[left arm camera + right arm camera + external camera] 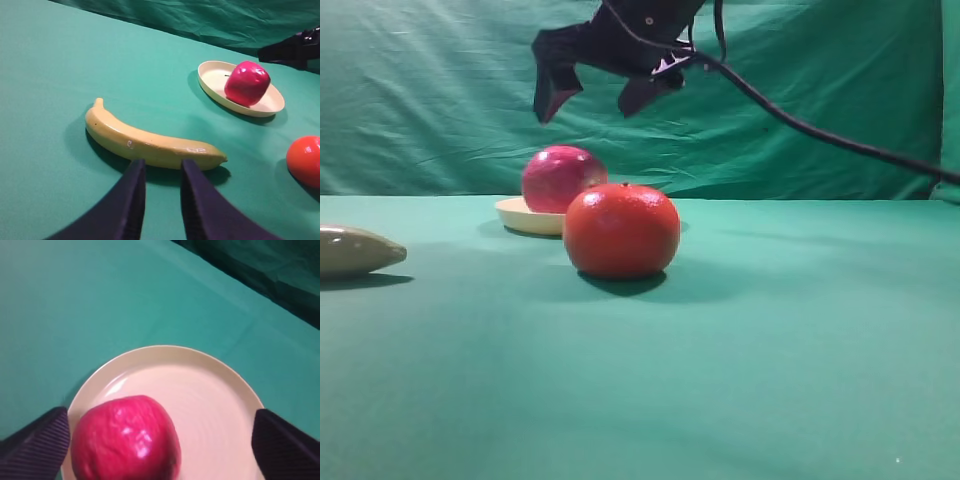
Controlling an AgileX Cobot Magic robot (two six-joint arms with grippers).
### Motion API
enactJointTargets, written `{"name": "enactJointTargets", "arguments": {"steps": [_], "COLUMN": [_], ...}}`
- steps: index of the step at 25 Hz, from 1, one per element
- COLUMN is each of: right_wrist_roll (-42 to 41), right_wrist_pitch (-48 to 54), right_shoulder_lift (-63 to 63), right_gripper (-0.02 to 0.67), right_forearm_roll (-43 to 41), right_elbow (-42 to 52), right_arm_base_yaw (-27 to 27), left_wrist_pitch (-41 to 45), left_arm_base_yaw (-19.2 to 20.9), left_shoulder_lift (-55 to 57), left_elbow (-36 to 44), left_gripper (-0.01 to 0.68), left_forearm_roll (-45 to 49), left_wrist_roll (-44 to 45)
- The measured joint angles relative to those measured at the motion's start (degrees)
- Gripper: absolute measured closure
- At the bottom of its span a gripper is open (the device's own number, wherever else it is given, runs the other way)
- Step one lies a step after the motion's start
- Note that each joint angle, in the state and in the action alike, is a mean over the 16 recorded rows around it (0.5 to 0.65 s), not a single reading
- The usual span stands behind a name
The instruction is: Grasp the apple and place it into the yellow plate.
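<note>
The magenta-red apple [562, 177] [246, 83] [125, 440] rests inside the pale yellow plate [525, 215] [215, 80] [200, 390], toward one side of it. My right gripper [598, 100] hangs open in the air above the apple, touching nothing. In the right wrist view its dark fingers [35, 445] stand wide on either side of the fruit. My left gripper [162, 167] is low over the cloth just in front of a banana, its fingers a narrow gap apart with nothing between them.
An orange-red round fruit [622, 230] [305, 160] sits on the green cloth in front of the plate. The yellow banana [150, 142] [355, 250] lies to the left. A green backdrop [820, 80] closes off the rear, and a black cable [800, 125] trails from the right arm.
</note>
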Motion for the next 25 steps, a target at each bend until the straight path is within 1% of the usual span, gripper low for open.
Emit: {"name": "enactJointTargets", "arguments": {"steps": [6,9,11,14,18,21,25], "right_wrist_roll": [3.2,6.7,9.4,13.6,18.5,21.1,22.4], "right_wrist_pitch": [12.5,17.8,20.5,22.8,23.0,21.4,16.9], "right_shoulder_lift": [-8.5,-13.0,-16.2,-21.3,-29.3,-36.2,-46.5], "right_gripper": [0.497,0.584,0.623,0.646,0.649,0.649,0.649], "right_forearm_roll": [-1.7,-3.8,-5.5,-8.0,-11.2,-12.9,-13.6], "right_elbow": [0.0,0.0,0.3,1.7,6.2,11.3,20.5], "right_arm_base_yaw": [-3.4,-4.6,-5.1,-5.5,-5.6,-5.7,-5.7], "left_wrist_pitch": [0.0,0.0,0.0,0.0,0.0,0.0,0.0], "left_arm_base_yaw": [0.0,0.0,0.0,0.0,0.0,0.0,0.0], "left_shoulder_lift": [0.0,0.0,0.0,0.0,0.0,0.0,0.0], "left_elbow": [0.0,0.0,0.0,0.0,0.0,0.0,0.0], "left_gripper": [0.516,0.516,0.516,0.516,0.516,0.516,0.516], "left_forearm_roll": [0.0,0.0,0.0,0.0,0.0,0.0,0.0], "left_wrist_roll": [0.0,0.0,0.0,0.0,0.0,0.0,0.0]}}
